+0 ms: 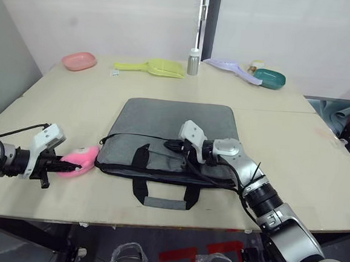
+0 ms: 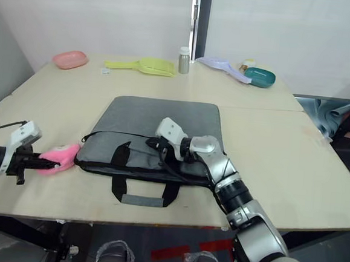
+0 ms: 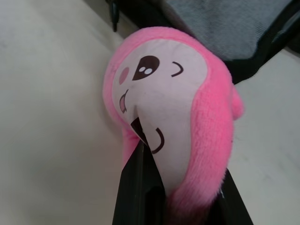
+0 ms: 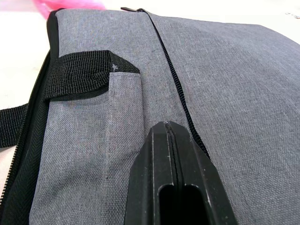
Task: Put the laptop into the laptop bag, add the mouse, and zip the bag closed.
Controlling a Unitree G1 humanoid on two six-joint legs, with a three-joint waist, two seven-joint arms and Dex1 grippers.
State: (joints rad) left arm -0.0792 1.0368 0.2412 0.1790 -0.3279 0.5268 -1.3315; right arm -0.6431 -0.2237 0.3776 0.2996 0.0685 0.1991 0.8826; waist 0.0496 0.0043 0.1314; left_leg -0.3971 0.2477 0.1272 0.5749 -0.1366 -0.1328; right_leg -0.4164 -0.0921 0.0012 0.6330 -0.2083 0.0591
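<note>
Fingers of the right gripper [image 4: 174, 136] are pressed together with no gap, their tips laid on the black zipper [image 4: 174, 79] of the laptop bag [image 1: 172, 128]. A pink plush toy [image 1: 80, 160] is clamped between the fingers of the left gripper [image 1: 63, 166], just beside the bag's left end. The bag is laid flat on the table [image 1: 318, 160], its long axis across the robot, handles [image 1: 164, 194] toward the near edge; its contents cannot be seen.

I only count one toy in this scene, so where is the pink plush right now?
The pink plush sits on the table's near left side, pinched in the left gripper, touching the laptop bag's left corner.
</note>
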